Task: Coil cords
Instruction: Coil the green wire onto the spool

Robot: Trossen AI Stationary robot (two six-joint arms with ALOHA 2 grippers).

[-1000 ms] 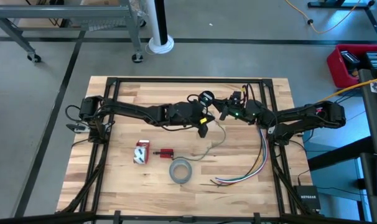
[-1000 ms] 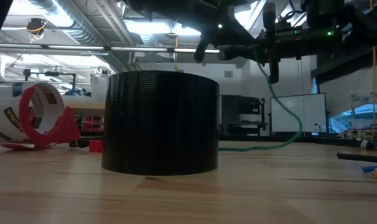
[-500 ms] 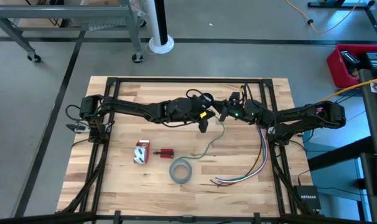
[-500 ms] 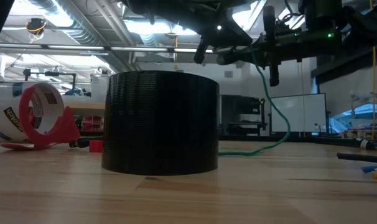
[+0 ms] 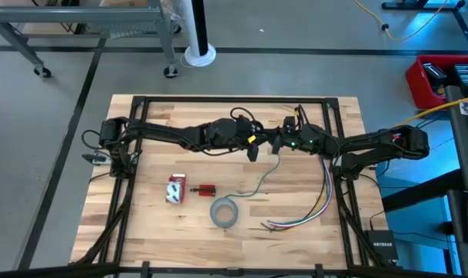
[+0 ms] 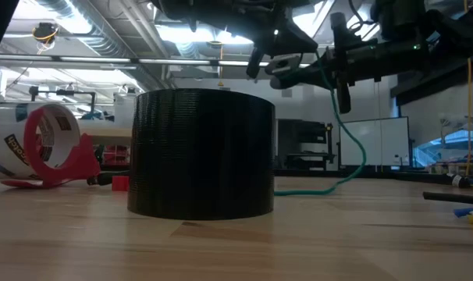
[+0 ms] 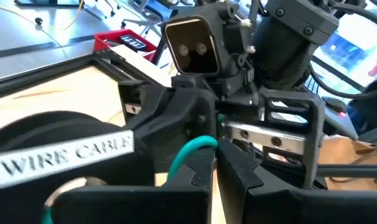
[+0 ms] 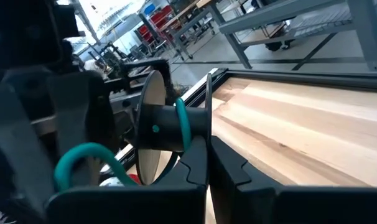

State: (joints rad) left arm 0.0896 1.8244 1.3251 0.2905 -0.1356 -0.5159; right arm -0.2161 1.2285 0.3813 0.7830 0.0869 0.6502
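The thin teal-grey cord (image 5: 263, 179) hangs from between my two grippers, and its lower end lies on the table by the tape roll. Its dark spool (image 8: 170, 124), labelled "WIRE CABLE" (image 7: 58, 149), has cord wound round the hub. Both grippers meet above the table's middle. My left gripper (image 7: 214, 173) comes from the left (image 5: 253, 148) and is shut on the cord. My right gripper (image 8: 208, 155) comes from the right (image 5: 275, 140) and is shut on the spool. The spool barely shows in the high view. My left gripper pinches the cord (image 7: 179, 167) between its two fingers, close to the spool. A short arc of cord (image 7: 198, 146) stands up beside the fingertips. The cord is clear of the table here and hangs slack (image 6: 353, 156) down to the wood. My right gripper pinches the rim of one spool flange (image 8: 205, 134) between its fingertips; the flange stands edge-on in line with the finger gap. The fingers come level from the table's right side. The spool is lifted clear of the table, its axis across the fingers.
A grey tape roll (image 5: 224, 212) lies near the front and fills the middle of the low view (image 6: 201, 152). A red tape dispenser (image 5: 175, 189) and a small red piece (image 5: 206, 190) lie to its left. A bunch of multicoloured wires (image 5: 320, 202) lies at the right.
My left gripper has gone a little toward the table's far edge with the cord. The hanging stretch of cord has lost its kink and runs straighter down to the table. Its lower end stays by the tape roll.
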